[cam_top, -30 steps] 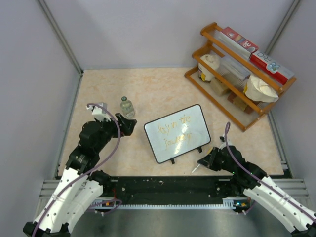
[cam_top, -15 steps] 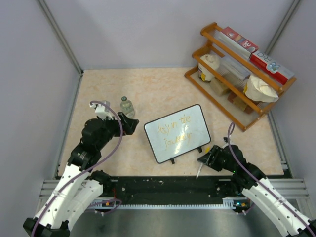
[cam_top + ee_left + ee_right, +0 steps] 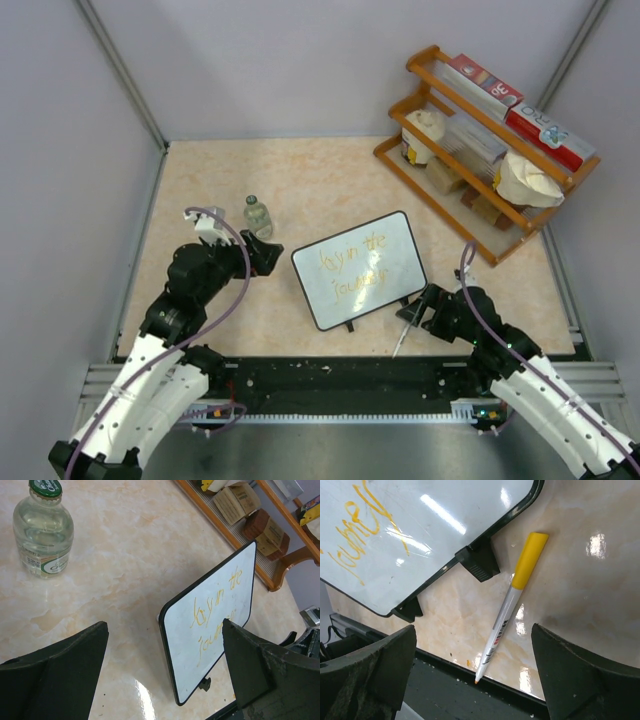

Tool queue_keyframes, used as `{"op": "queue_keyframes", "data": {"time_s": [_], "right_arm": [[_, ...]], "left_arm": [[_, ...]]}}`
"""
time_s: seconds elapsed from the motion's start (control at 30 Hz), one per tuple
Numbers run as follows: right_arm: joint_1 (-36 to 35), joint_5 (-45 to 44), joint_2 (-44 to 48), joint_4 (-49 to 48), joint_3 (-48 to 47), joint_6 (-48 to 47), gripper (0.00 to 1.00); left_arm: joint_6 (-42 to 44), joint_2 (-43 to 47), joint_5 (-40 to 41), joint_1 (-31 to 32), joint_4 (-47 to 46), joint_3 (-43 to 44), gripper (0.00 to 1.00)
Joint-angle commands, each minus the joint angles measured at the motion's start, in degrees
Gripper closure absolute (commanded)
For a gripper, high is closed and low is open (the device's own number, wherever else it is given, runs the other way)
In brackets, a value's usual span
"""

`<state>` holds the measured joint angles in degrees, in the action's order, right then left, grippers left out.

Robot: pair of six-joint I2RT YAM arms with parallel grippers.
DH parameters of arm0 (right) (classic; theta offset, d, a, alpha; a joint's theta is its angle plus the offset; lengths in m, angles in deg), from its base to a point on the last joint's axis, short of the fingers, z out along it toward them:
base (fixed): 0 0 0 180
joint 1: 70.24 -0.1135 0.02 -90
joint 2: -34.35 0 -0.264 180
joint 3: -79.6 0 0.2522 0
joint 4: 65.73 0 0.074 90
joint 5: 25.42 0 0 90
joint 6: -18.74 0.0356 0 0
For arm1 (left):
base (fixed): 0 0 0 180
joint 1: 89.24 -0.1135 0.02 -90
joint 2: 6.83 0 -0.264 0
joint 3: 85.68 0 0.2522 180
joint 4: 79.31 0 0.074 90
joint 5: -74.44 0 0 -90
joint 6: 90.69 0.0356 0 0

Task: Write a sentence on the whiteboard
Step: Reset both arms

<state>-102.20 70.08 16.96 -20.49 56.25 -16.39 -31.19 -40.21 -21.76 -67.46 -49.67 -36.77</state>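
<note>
The whiteboard (image 3: 360, 268) stands tilted on its black feet in the middle of the table, also in the left wrist view (image 3: 215, 630) and the right wrist view (image 3: 435, 510). The sentence (image 3: 352, 266) runs in two orange lines (image 3: 214, 611) (image 3: 357, 537). An uncapped white marker (image 3: 511, 602) with a yellow end lies loose on the table by the board's near right corner (image 3: 400, 338). My right gripper (image 3: 420, 312) hovers over it, open, jaws wide either side (image 3: 472, 630). My left gripper (image 3: 268, 256) is open left of the board, holding nothing (image 3: 165, 625).
A small clear bottle (image 3: 257, 215) with a green cap stands left of the board (image 3: 43, 530). A wooden shelf (image 3: 490, 140) with boxes and packets fills the back right corner. The black strip (image 3: 445, 690) runs along the table's near edge under the marker tip.
My right gripper has opened and let go of the marker, which now lies on the table. The left arm has barely moved.
</note>
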Motion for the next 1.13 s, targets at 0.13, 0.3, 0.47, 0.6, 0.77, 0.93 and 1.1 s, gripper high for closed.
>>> {"op": "queue_keyframes", "data": {"time_s": [0.13, 0.3, 0.47, 0.6, 0.77, 0.93, 1.1], "right_arm": [[0.50, -3.91, -1.68, -0.19, -8.25, -5.91, 0.05], [0.50, -5.32, -3.35, -0.90, -12.03, -9.69, 0.04], [0.50, -9.62, -4.41, -1.51, -15.55, -14.52, 0.01], [0.50, -12.70, -5.90, -1.86, -19.41, -18.74, 0.01], [0.50, -17.09, -8.36, -2.39, -23.02, -23.66, 0.01], [0.50, -18.94, -8.45, -4.85, -24.25, -26.57, 0.01], [0.50, -20.17, -8.28, -6.26, -23.90, -28.41, 0.01]], "left_arm": [[0.00, 0.60, -1.19, -0.16, -4.54, -1.58, 0.02], [0.62, 0.78, -0.84, -0.16, -4.89, -2.02, 0.02], [1.58, 0.69, -1.01, -0.16, -5.07, -2.11, 0.02], [2.20, 0.60, 0.57, -0.16, -4.54, -2.20, 0.02], [4.74, 0.52, 1.18, -0.16, -4.45, -2.46, 0.02], [6.07, 1.13, 0.75, -0.16, -5.94, -3.07, 0.02], [6.33, 2.62, 1.53, -0.16, -8.32, -4.48, 0.02]]}}
